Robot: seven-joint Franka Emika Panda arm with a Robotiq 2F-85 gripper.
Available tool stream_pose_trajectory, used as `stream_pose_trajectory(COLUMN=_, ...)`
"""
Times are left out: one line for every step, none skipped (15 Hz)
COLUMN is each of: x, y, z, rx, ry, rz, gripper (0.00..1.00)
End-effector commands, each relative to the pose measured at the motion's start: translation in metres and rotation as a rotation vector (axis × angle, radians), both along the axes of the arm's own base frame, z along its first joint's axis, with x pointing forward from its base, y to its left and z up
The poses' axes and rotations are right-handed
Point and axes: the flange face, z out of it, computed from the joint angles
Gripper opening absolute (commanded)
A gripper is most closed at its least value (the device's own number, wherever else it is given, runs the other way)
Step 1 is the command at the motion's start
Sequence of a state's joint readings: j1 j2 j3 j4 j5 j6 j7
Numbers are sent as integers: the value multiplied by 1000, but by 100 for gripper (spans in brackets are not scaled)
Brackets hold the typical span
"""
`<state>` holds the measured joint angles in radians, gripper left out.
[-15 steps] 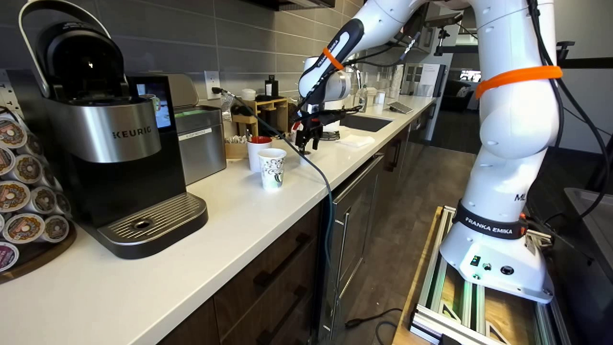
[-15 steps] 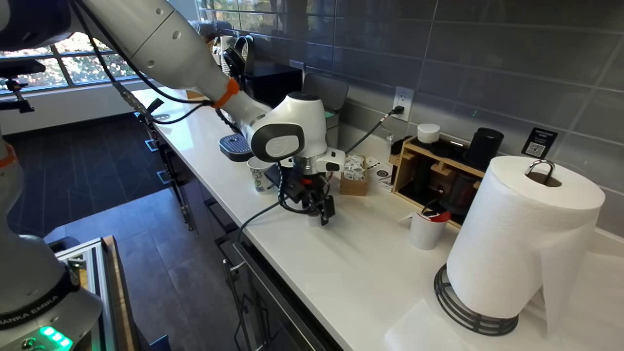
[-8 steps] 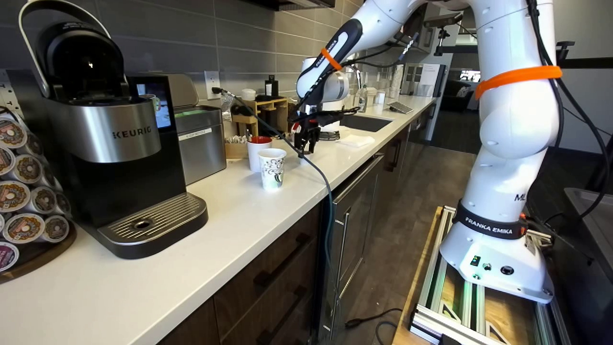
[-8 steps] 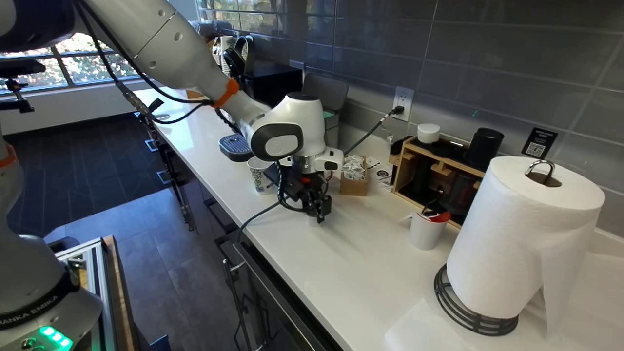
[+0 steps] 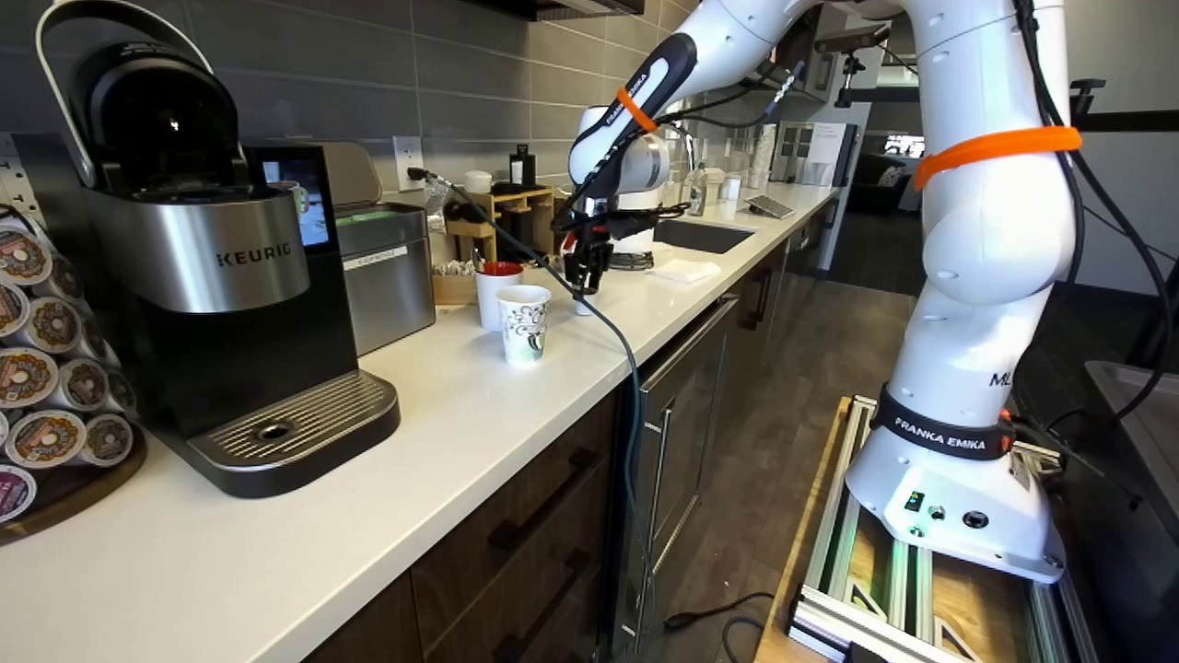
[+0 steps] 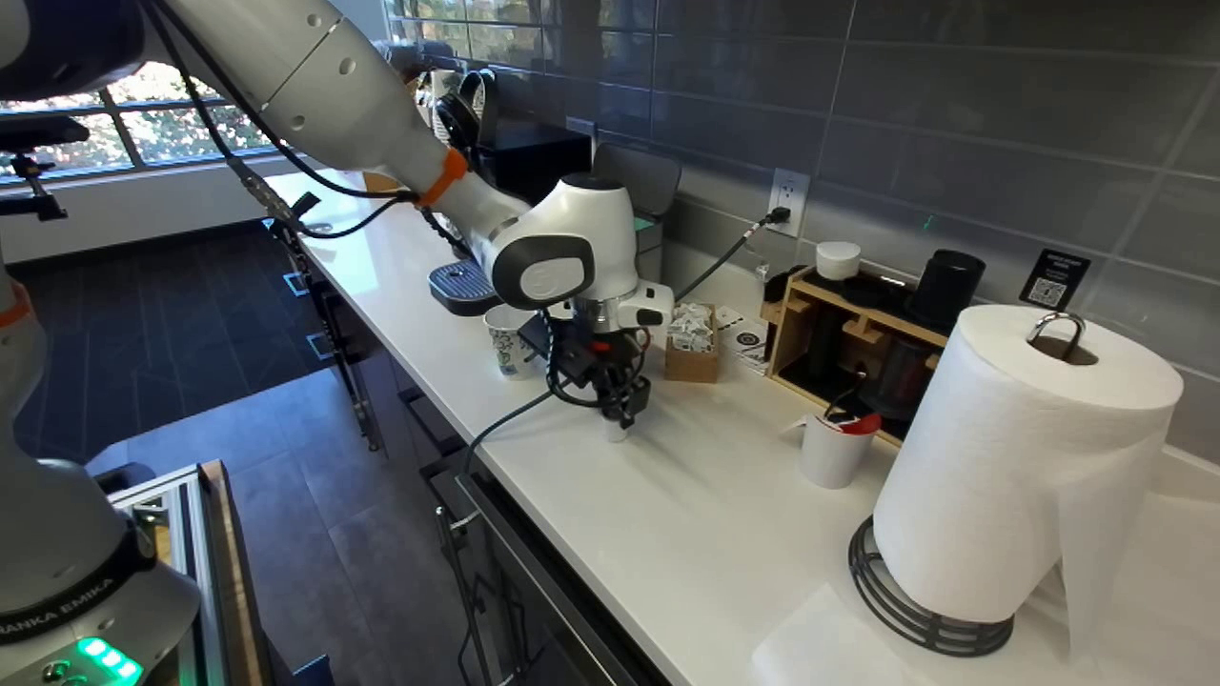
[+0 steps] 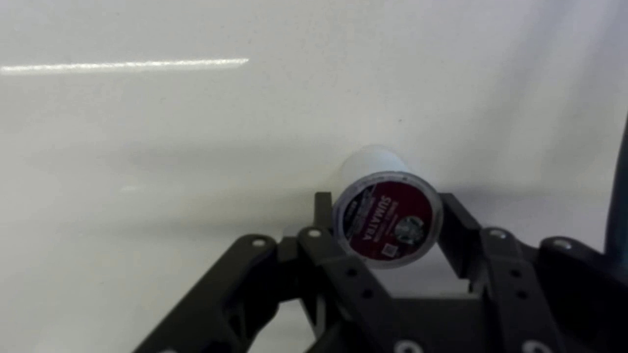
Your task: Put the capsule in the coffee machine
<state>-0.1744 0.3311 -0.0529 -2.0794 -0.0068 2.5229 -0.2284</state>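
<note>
Your fingers [image 7: 457, 230] appear to pinch the capsule [image 7: 385, 211] by its rim, well apart from the coffee machine [image 5: 207, 253]. Approach judged complete; carriage and insertion remain outstanding. You cannot confirm clearance from the surface [image 5: 442, 405]. The wrist view alone lets you read the red lid [image 7: 380, 233], "SUMATRA"; an exterior view shows you the machine's raised top [image 5: 152, 106], which the wrist view lacks.
</note>
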Motion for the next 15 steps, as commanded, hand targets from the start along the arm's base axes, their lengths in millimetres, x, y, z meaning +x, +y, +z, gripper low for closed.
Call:
stream_pose_trajectory(x=-16, y=8, z=32, rx=-8, ry=-11, rz=28, gripper=29)
stream_pose_trajectory(x=-22, y=11, z=43, rx=-11, ry=-25, rz=37, gripper=29)
stream_pose_trajectory(x=-29, y=14, z=56, rx=-18, ry=-41, rz=49, gripper=29)
stream_pose_trajectory(x=-39, y=18, z=70, rx=-31, ry=-59, rz=67, gripper=29)
stream_pose_trajectory(x=-50, y=22, z=84, rx=-43, ry=-77, rz=88, gripper=29)
stream_pose_trajectory(x=-61, y=26, z=98, rx=-50, ry=-94, rz=117, gripper=29)
stream_pose_trajectory(x=-75, y=33, z=113, rx=-54, ry=-123, rz=163, gripper=29)
stream_pose_trajectory(x=-85, y=40, z=126, rx=-64, ry=-146, rz=203, gripper=29)
stream_pose_trajectory(x=-95, y=52, z=141, rx=-64, ry=-182, rz=261, gripper=29)
stream_pose_trajectory(x=-102, y=68, z=157, rx=-77, ry=-211, rz=313, gripper=29)
stream_pose_trajectory(x=-109, y=83, z=171, rx=-88, ry=-233, rz=364, gripper=29)
stream_pose_trajectory(x=-114, y=102, z=187, rx=-93, ry=-258, rz=415, gripper=29)
stream_pose_trajectory(x=-117, y=125, z=202, rx=-102, ry=-278, rz=471, gripper=29)
stream_pose_trajectory(x=-120, y=146, z=216, rx=-107, ry=-295, rz=527, gripper=29)
stream_pose_trajectory(x=-122, y=171, z=231, rx=-110, ry=-299, rz=583, gripper=29)
